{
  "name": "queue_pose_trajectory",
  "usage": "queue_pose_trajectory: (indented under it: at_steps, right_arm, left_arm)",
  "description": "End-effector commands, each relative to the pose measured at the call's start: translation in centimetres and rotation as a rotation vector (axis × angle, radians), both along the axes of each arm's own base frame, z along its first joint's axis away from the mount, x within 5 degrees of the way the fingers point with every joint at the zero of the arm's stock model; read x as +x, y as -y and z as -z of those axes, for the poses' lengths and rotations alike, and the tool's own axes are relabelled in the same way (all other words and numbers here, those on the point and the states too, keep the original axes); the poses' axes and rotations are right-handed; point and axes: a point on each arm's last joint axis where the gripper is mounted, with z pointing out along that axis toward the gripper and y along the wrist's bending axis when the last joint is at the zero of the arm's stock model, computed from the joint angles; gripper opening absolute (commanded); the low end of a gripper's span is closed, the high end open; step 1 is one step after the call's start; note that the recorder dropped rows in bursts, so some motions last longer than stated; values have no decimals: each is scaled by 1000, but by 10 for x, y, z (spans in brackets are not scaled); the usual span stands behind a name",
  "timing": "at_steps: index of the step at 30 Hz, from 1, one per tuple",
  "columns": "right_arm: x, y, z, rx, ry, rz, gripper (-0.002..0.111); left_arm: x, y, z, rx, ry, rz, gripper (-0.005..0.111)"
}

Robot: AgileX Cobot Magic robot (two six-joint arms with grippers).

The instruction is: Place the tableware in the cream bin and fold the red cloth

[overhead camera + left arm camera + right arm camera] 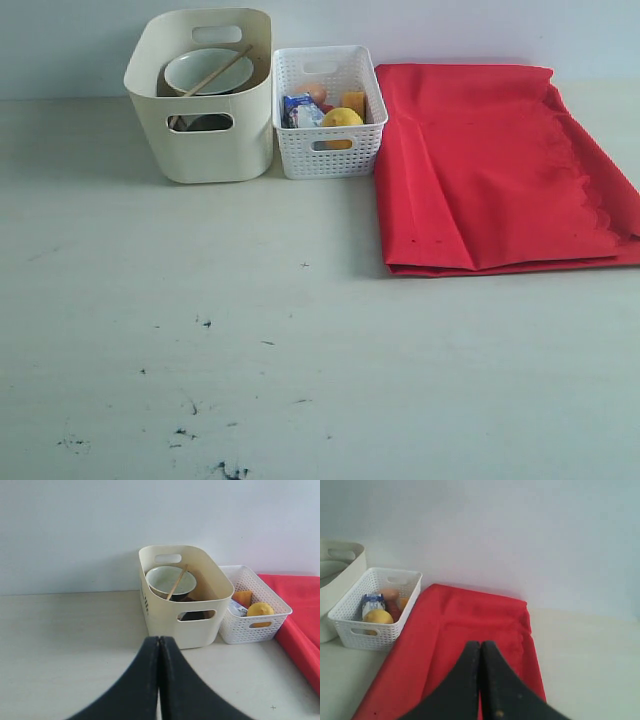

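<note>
The cream bin (203, 98) stands at the back left of the table. Inside it rest a pale green bowl (207, 70) and wooden chopsticks (215, 70) leaning across it; the rest of the tableware is hidden inside. In the left wrist view the cream bin (185, 600), bowl (170, 580) and chopsticks (177, 582) lie ahead of my left gripper (159, 639), which is shut and empty. The red cloth (490, 165) lies folded over itself at the back right. My right gripper (480, 643) is shut with nothing in it, short of the red cloth (470, 630). Neither gripper shows in the exterior view.
A white perforated basket (329, 112) stands between the bin and the cloth, holding a lemon (342, 117), a milk carton (300, 109) and other food. Dark smudges (190, 430) mark the front of the table. A pale wall runs behind everything.
</note>
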Motion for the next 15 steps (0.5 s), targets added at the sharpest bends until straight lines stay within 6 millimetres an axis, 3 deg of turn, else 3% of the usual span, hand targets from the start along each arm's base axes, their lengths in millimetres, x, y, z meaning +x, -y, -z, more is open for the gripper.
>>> queue_pose_trajectory:
  at_steps: [1, 10, 15]
  right_arm:
    - [2, 0, 0, 8, 18, 5, 0]
    - [2, 0, 0, 8, 18, 5, 0]
    - [2, 0, 0, 10, 18, 5, 0]
  left_arm:
    - [0, 0, 1, -14, 8, -6, 0]
    - [-2, -1, 7, -11, -1, -5, 0]
    - [-23, -3, 21, -17, 40, -4, 0]
